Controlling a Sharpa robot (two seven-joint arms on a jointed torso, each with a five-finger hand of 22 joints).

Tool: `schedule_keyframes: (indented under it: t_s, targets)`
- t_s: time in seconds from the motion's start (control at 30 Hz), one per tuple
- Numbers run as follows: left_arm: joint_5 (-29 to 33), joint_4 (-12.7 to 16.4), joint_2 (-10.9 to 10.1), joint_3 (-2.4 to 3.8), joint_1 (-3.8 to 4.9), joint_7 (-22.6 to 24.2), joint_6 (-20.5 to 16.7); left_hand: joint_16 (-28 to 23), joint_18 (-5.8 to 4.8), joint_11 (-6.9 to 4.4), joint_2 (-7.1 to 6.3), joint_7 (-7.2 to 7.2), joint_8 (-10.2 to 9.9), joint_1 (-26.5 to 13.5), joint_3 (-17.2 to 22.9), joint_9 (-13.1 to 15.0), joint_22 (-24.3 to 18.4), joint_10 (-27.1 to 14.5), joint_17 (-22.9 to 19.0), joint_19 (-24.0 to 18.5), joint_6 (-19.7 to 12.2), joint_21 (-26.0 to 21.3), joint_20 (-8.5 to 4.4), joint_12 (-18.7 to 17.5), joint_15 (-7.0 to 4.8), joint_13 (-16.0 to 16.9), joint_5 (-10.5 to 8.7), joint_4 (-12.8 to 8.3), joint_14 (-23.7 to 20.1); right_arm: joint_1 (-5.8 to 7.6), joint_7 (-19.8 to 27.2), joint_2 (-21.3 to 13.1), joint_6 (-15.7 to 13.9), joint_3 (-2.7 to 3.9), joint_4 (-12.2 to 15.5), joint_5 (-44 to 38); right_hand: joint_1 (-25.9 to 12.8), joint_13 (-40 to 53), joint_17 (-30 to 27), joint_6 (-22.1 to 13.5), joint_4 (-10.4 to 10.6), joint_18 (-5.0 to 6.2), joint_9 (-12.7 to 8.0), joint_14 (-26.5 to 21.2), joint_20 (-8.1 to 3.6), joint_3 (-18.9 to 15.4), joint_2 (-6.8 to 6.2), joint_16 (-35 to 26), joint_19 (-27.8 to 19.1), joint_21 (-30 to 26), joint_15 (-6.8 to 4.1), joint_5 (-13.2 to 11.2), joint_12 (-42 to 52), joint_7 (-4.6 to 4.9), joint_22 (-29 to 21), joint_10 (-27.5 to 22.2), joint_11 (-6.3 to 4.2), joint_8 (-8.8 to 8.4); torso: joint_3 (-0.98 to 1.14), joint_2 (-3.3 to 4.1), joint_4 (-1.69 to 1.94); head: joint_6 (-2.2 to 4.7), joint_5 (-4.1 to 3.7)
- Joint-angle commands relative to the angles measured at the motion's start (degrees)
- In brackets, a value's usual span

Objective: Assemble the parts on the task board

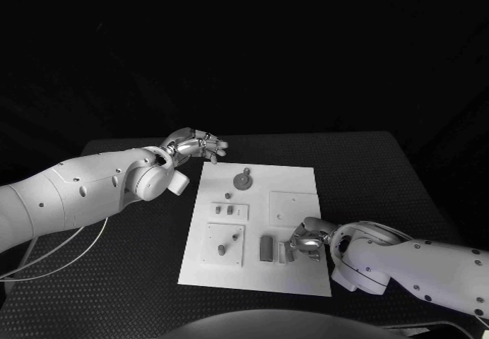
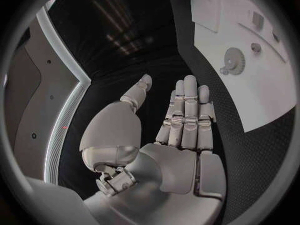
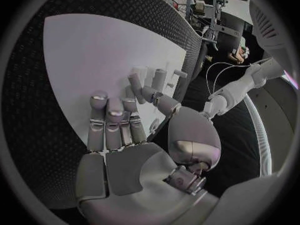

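the silver right hand (image 1: pixel 306 236) hovers over the white rectangular task board (image 1: pixel 295 180) at five o'clock, fingers closed on a small grey part (image 1: pixel 273 248); the silver left hand (image 1: pixel 196 146), fingers apart and holding nothing, hovers off its eleven o'clock corner.

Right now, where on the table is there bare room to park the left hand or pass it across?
Bare black table lies left of the task board, below the left hand, and along the far edge beyond the board. The board's near half is crowded: small parts stand there with the right hand over them.

Black table (image 1: pixel 122 282); cables (image 1: pixel 41 258) trailing near left edge.
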Motion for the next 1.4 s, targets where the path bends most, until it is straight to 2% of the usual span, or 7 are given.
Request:
schedule_keyframes:
  t_s: [0.03, 0.4, 0.67, 0.73, 0.83, 1.03, 1.4]
  targets:
    - [-0.16, 0.17, 0.07, 0.03, 0.04, 0.44, 0.71, -0.37, -0.6, 0.03, 0.35, -0.23, 0.19, 0.06, -0.12, -0.02, 1.1, -0.13, 0.06, 0.25, -0.16, -0.2, -0.13, 0.15, 0.35, 0.07, -0.1, -0.08, 0.2, -0.05, 0.03, 0.38, 2.32, -0.01, -0.3, 1.01, -0.15, 0.1, 0.11, 0.1, 0.17, 1.25, -0.07, -0.06, -0.08, -0.48, -0.59, -0.22, 0.16, -0.08, -0.29, -0.34, -0.28, 0.12, -0.08, 0.02, 0.18, -0.05, 0.02, 0.0, -0.01, 0.01, -0.01]
    - [-0.16, 0.2, 0.07, 0.03, 0.04, 0.42, 0.76, -0.38, -0.6, 0.03, 0.35, -0.23, 0.2, 0.05, -0.14, -0.02, 1.11, -0.13, 0.1, 0.26, -0.18, -0.22, -0.14, 0.15, 0.35, 0.07, -0.1, -0.09, 0.21, -0.06, -0.55, 1.16, 5.28, -0.01, -0.74, 1.38, -0.83, 0.28, 0.32, -0.15, 0.62, 1.25, -0.25, -0.37, 0.06, -1.42, -1.02, -0.43, -0.19, -0.28, -0.16, -0.54, -0.48, 0.24, -0.09, -0.4, 0.31, -0.15, 0.04, -0.02, -0.02, -0.17, -0.04]
    - [-0.16, 0.17, 0.04, 0.03, 0.04, 0.42, 0.79, -0.4, -0.61, 0.04, 0.35, -0.23, 0.2, 0.04, -0.15, -0.02, 1.11, -0.14, 0.12, 0.27, -0.19, -0.23, -0.14, 0.15, 0.35, 0.07, -0.1, -0.09, 0.21, -0.07, -0.37, 1.58, 5.03, -0.01, -1.16, 1.37, -1.41, 0.45, 0.5, -0.09, 0.79, 1.25, -0.29, -0.53, 0.14, -2.49, -1.51, -0.51, -0.34, -0.31, -0.13, -0.66, -0.52, 0.24, -0.03, -0.6, 0.32, -0.06, 0.04, -0.01, -0.07, -0.26, 0.04]
    - [-0.16, 0.18, 0.06, 0.03, 0.04, 0.42, 0.81, -0.4, -0.61, 0.04, 0.36, -0.23, 0.2, 0.04, -0.15, -0.02, 1.11, -0.14, 0.13, 0.27, -0.19, -0.24, -0.14, 0.15, 0.35, 0.07, -0.1, -0.09, 0.21, -0.07, -0.14, 1.6, 4.74, -0.01, -1.17, 1.37, -1.62, 0.63, 0.71, -0.06, 1.24, 1.25, -0.35, -0.56, 0.09, -3.29, -2.22, -0.56, -0.4, -0.35, -0.19, -3.96, -0.54, 0.15, -0.02, -0.68, 0.29, 0.03, 0.05, 0.0, -0.07, -0.29, 0.1]
    - [-0.16, 0.17, 0.04, 0.03, 0.04, 0.4, 0.83, -0.4, -0.61, 0.04, 0.36, -0.23, 0.2, 0.03, -0.15, -0.02, 1.11, -0.14, 0.13, 0.27, -0.19, -0.24, -0.14, 0.15, 0.35, 0.07, -0.1, -0.08, 0.21, -0.07, 0.05, 1.67, 4.64, -0.01, -1.3, 1.37, -1.66, 0.76, 0.87, 0.02, 1.66, 1.25, -0.4, -0.53, 0.03, -3.77, -2.81, -0.61, -0.39, -0.36, -0.23, -6.21, -0.56, 0.11, 0.0, -0.66, 0.24, 0.14, 0.07, 0.01, -0.04, -0.32, 0.11]
    - [-0.16, 0.13, 0.01, 0.03, 0.04, 0.37, 0.84, -0.41, -0.61, 0.04, 0.37, -0.22, 0.21, 0.02, -0.16, -0.02, 1.11, -0.15, 0.15, 0.27, -0.2, -0.25, -0.14, 0.15, 0.35, 0.07, -0.1, -0.08, 0.21, -0.07, 0.27, 1.83, 4.4, -0.01, -1.52, 1.32, -1.69, 0.89, 1.06, 0.21, 2.06, 1.25, -0.43, -0.45, -0.03, -4.32, -3.12, -0.66, -0.35, -0.35, -0.29, -8.4, -0.6, 0.04, 0.03, -0.6, 0.14, 0.32, 0.03, 0.02, -0.01, -0.28, 0.19]
    - [-0.16, 0.11, 0.03, 0.03, 0.04, 0.33, 0.9, -0.43, -0.61, 0.04, 0.37, -0.22, 0.21, 0.02, -0.17, -0.03, 1.12, -0.15, 0.17, 0.28, -0.21, -0.26, -0.14, 0.15, 0.35, 0.08, -0.1, -0.08, 0.21, -0.08, 1.09, 2.23, 4.84, -0.01, -1.42, 1.22, -1.69, 0.92, 1.1, 0.27, 2.15, 1.25, -0.44, -0.45, -0.05, -4.41, -3.23, -0.69, -0.36, -0.36, -0.31, -8.84, -0.63, 0.02, 0.04, -0.59, 0.11, 0.37, 0.03, -0.01, -0.03, -0.38, 0.27]
